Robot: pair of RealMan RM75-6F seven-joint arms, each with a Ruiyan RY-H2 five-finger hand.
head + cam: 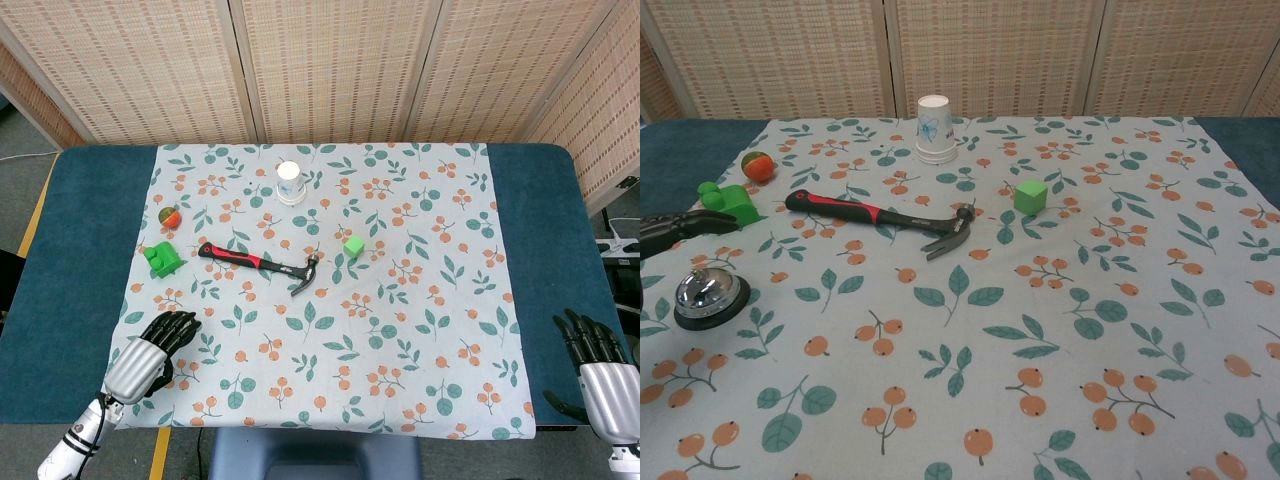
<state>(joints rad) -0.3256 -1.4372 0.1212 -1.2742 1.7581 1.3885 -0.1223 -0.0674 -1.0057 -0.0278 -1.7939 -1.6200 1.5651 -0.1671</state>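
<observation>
My left hand (150, 352) hovers over the near left part of the flowered cloth (400, 330), fingers stretched forward and holding nothing. Only its dark fingertips (670, 231) show in the chest view, just above a chrome desk bell (709, 294) on a black base. The hand covers the bell in the head view. My right hand (600, 368) sits at the table's near right corner over the blue cover, fingers apart and empty. A hammer (262, 264) with a red and black handle lies in the middle.
An upturned paper cup (290, 182) stands at the back centre. A small green cube (353, 246) lies right of the hammer head. A green block with a peg (161, 259) and an orange-green ball (170, 214) sit at the left. Woven screens stand behind the table.
</observation>
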